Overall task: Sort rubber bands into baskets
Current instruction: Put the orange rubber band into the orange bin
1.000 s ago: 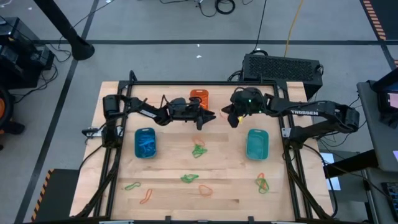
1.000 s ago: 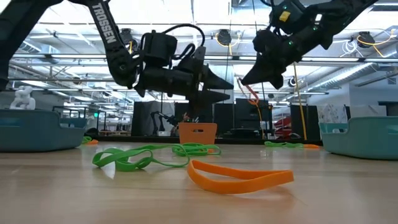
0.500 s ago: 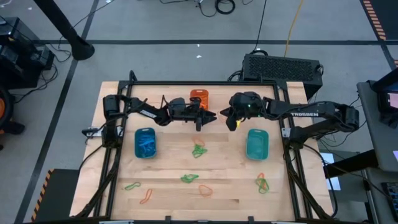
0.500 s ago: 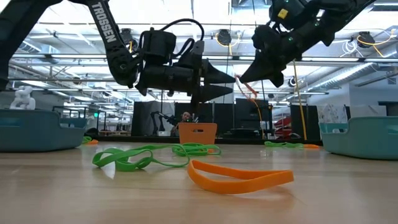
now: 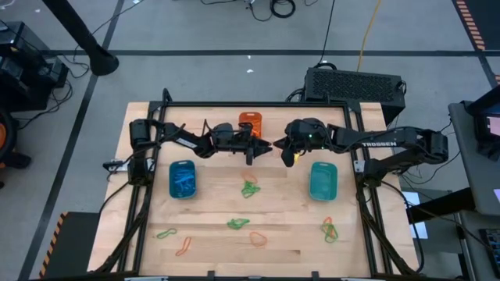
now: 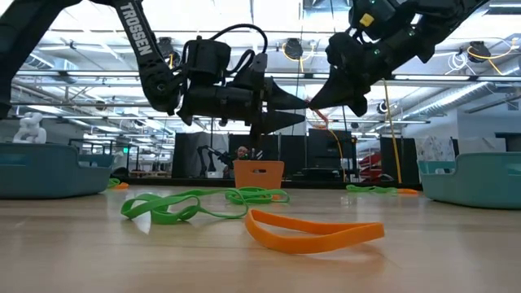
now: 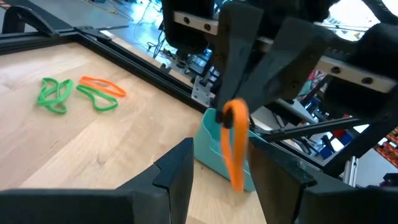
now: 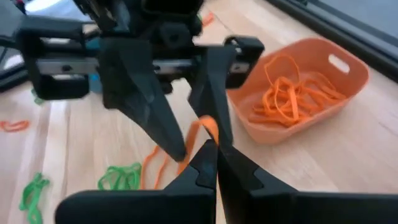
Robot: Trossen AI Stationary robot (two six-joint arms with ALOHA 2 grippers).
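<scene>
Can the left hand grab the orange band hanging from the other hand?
Probably yes. The left hand is open, and the orange band dangles from the shut right hand just ahead of its fingers, nothing between.

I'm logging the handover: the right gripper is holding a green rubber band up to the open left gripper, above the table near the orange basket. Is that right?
Not quite: the band pinched in the right gripper is orange, not green, as both wrist views show. The rest holds: the left gripper is open, and the orange basket is close by.

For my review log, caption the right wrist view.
Shut right gripper dangles an orange rubber band before the open left gripper, beside the orange basket.
</scene>
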